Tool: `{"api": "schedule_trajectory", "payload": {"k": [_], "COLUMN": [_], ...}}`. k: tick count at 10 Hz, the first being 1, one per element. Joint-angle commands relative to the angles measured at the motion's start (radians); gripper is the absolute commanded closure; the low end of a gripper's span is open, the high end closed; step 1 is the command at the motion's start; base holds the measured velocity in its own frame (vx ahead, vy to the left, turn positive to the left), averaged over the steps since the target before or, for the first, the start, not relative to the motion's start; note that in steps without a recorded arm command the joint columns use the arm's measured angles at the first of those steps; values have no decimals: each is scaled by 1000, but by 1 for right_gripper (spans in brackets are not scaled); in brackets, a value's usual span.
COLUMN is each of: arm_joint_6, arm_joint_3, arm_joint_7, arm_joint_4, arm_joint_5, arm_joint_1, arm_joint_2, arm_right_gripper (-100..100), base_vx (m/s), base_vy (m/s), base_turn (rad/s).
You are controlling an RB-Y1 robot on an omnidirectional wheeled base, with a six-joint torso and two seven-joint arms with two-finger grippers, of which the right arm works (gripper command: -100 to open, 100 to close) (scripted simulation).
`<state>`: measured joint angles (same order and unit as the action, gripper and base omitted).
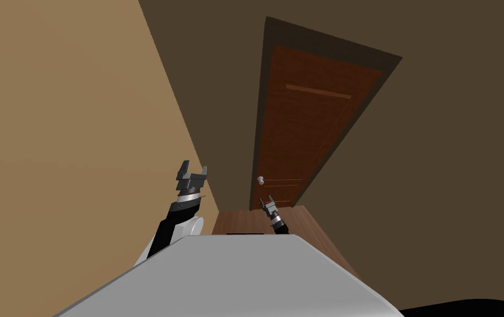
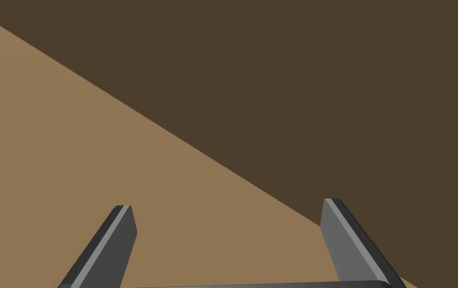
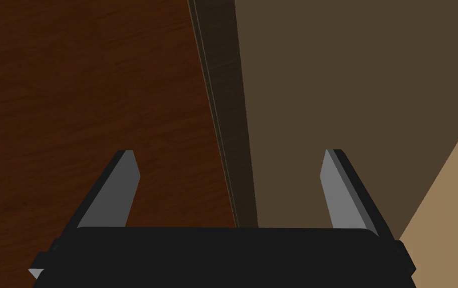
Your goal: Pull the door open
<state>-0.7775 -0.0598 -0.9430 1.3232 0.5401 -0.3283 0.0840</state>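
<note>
The reddish-brown door (image 1: pixel 311 126) stands shut in its darker frame (image 1: pixel 328 43), straight ahead. The left pincer (image 1: pixel 194 167) is raised beside the tan wall (image 1: pixel 52 137), blades spread wide and empty. The right pincer (image 1: pixel 266 201), also wide open and holding nothing, points at the door's edge, seemingly just below the small pale knob (image 1: pixel 260 180). The reach is in hand. Next, it likely must rise to the knob, close, then pull back.
</note>
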Motion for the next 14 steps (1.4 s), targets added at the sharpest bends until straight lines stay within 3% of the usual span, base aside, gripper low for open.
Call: {"api": "schedule_trajectory", "payload": {"k": [1, 6, 11, 13, 14], "arm_joint_6": [-20, -50, -79, -85, -85], "arm_joint_3": [4, 15, 28, 31, 32], "arm_joint_7": [-35, -98, -157, -171, -166], "arm_joint_4": [-38, -123, -208, -229, -226], "arm_joint_5": [22, 71, 117, 128, 123], "arm_joint_1": [1, 17, 33, 37, 38], "arm_joint_2": [-15, -52, -96, -108, -103], "arm_right_gripper": [-100, -100, -100, -100, -100], "base_vx": [184, 130, 112, 60, 19], "base_vy": [-25, 16, 47, 75, 40], "base_turn": [-215, -196, -290, -301, -56]}}
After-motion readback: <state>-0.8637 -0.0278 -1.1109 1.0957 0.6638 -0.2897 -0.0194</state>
